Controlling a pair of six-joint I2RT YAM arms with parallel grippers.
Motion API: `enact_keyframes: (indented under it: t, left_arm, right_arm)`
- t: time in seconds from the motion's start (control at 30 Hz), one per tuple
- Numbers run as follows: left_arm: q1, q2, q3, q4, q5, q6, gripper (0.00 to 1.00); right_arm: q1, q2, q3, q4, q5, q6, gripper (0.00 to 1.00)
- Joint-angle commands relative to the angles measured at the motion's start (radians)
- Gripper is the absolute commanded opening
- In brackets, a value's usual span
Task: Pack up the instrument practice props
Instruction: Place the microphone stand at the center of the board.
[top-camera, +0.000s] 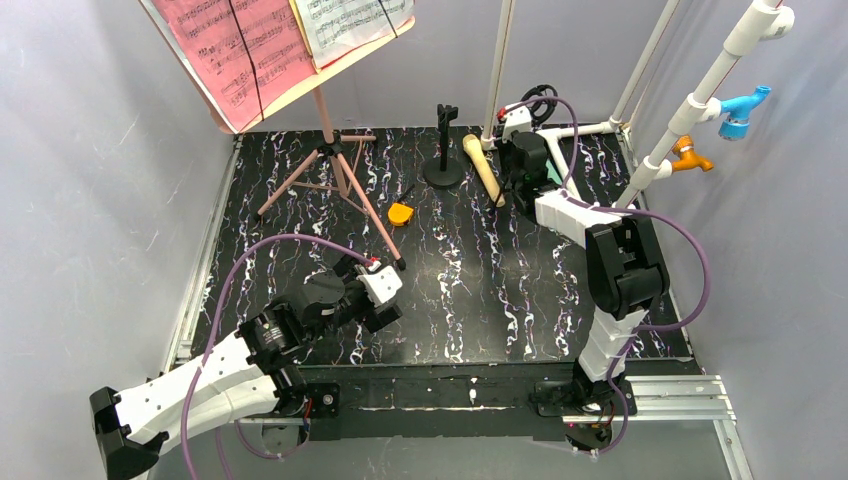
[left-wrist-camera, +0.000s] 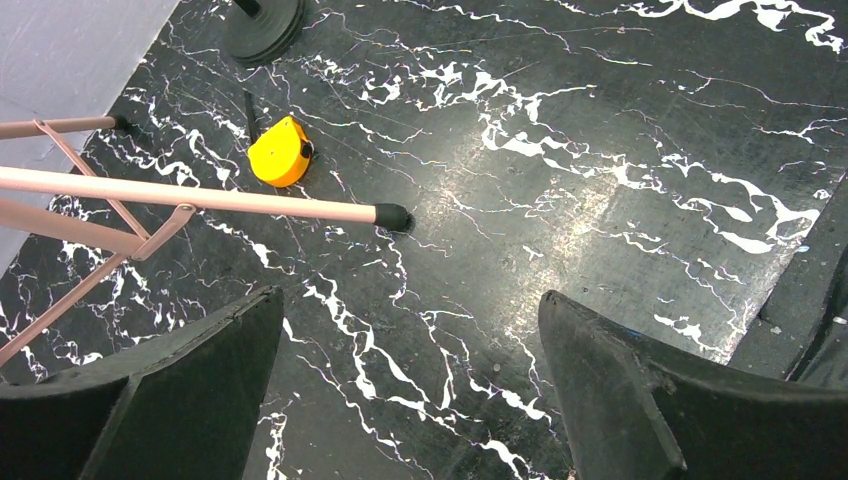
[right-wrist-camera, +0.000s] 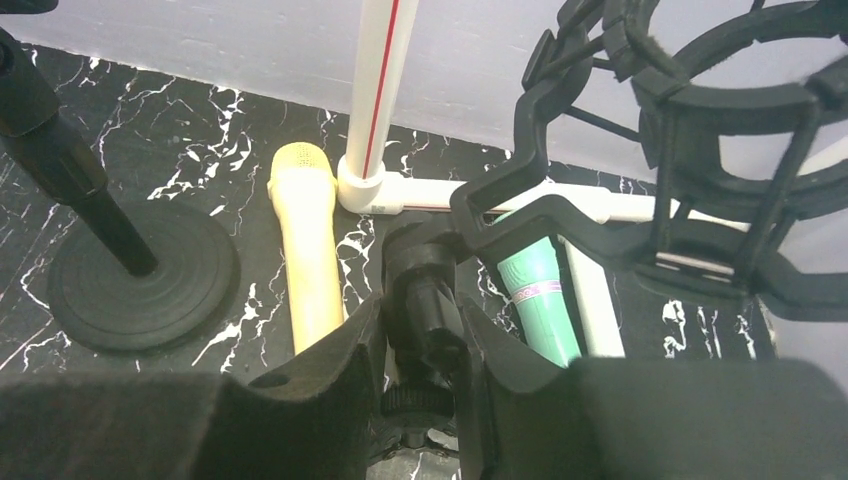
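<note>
The pink music board stands tilted at the back left on pink tripod legs, carrying a pink sheet and a white sheet. My left gripper hangs open over bare table, just short of one tripod leg and its black foot. At the back right, my right gripper is opening around the stem of a black microphone cradle. The beige microphone lies to its left and the teal microphone to its right, partly hidden behind the cradle.
A black microphone stand with a round base stands left of the beige microphone. A yellow tape measure lies near the tripod. The white pipe frame with blue and orange fittings rises at the back right, its foot between the microphones.
</note>
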Motion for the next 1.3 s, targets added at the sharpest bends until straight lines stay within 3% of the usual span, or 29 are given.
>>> enact_keyframes:
  t: [0.0,0.33,0.6,0.77,1.0,1.27]
  left_arm:
    - [0.008,-0.008,-0.006,0.014,0.009,0.007,0.98]
    - [0.010,-0.013,-0.005,0.011,0.009,0.007,0.98]
    - [0.011,-0.019,-0.003,0.008,0.008,0.007,0.98]
    - [0.013,-0.023,-0.003,0.005,0.004,0.007,0.98]
    - [0.015,-0.028,-0.001,0.002,0.000,0.008,0.98]
    - [0.018,-0.033,0.000,-0.007,0.002,0.009,0.98]
  right_arm:
    - [-0.022,-0.050,-0.003,0.088,-0.015,0.031,0.39]
    - [-0.048,-0.083,-0.044,0.037,-0.077,0.038,0.58]
    - [-0.048,-0.127,-0.033,-0.074,-0.223,-0.027,0.84]
    - [-0.048,-0.175,-0.037,-0.151,-0.287,-0.059,0.93]
    - [-0.067,-0.274,-0.091,-0.247,-0.354,-0.091,0.97]
    - [-0.162,-0.439,-0.192,-0.418,-0.666,-0.103,0.98]
